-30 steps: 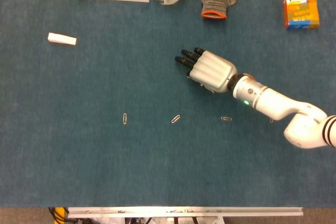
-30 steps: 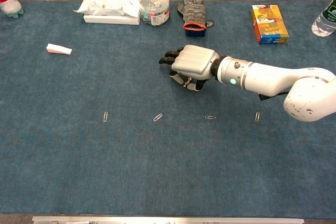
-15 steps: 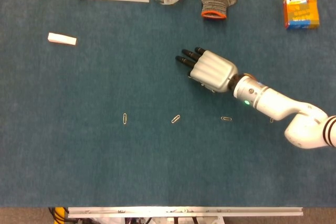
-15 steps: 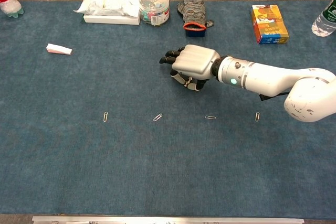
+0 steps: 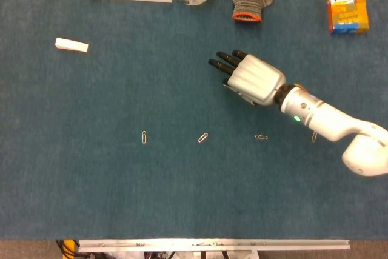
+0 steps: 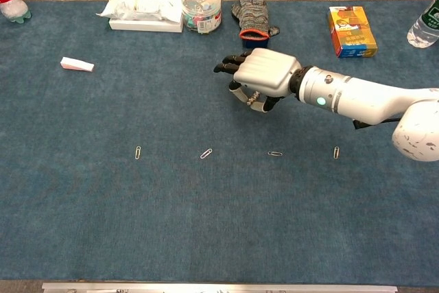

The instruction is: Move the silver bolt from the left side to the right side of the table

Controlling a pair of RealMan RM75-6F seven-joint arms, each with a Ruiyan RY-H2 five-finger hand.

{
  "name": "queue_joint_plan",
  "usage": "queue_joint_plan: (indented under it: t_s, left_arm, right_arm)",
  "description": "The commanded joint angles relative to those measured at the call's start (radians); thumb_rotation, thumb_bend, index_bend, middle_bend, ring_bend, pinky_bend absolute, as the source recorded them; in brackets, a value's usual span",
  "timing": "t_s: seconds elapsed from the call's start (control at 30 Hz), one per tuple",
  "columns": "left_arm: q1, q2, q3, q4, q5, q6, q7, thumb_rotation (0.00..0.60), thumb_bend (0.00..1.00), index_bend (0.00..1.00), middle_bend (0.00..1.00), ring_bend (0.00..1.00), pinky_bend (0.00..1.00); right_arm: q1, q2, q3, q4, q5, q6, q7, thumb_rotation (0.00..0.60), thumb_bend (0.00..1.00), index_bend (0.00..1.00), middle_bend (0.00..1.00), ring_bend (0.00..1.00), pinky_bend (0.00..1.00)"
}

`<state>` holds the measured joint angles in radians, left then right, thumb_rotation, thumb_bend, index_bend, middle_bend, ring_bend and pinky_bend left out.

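A small silver bolt shows in the chest view. My right hand hovers palm down over the middle of the blue table, with its dark fingertips pointing left. Its thumb and fingers curl in under the palm in the chest view, and the bolt is pinched there. Several silver paper clips lie in a row nearer the front: one at the left, one in the middle, one below the wrist. My left hand is out of both views.
Along the far edge stand a white packet, a clear plastic tub, a grey knitted glove and an orange box. A small white block lies at the left. Bottles stand at both far corners.
My right hand has moved a little to the right and toward the far edge, and stands higher off the table. The paper clips have not moved.
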<state>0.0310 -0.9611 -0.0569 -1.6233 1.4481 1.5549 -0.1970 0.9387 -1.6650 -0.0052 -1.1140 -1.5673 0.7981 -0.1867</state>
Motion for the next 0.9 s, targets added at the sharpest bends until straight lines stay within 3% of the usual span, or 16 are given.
queue_joint_plan:
  t_s: [0.03, 0.57, 0.9]
  left_arm:
    - [-0.001, -0.002, 0.001, -0.003, 0.002, 0.0, 0.009, 0.6, 0.28, 0.58, 0.0, 0.0, 0.02]
    - [-0.004, -0.006, 0.003, -0.008, -0.003, -0.009, 0.04, 0.6, 0.28, 0.58, 0.0, 0.0, 0.02]
    - [-0.008, -0.005, -0.003, -0.003, -0.02, -0.019, 0.029, 0.6, 0.28, 0.58, 0.0, 0.0, 0.02]
  right_arm:
    - [-0.023, 0.04, -0.001, -0.055, 0.005, 0.028, -0.014, 0.6, 0.32, 0.6, 0.08, 0.0, 0.2]
    - [-0.097, 0.142, -0.014, -0.238, -0.007, 0.123, -0.041, 0.6, 0.32, 0.6, 0.08, 0.0, 0.2]
    - [-0.138, 0.188, -0.057, -0.345, -0.069, 0.176, -0.019, 0.6, 0.32, 0.61, 0.08, 0.0, 0.2]
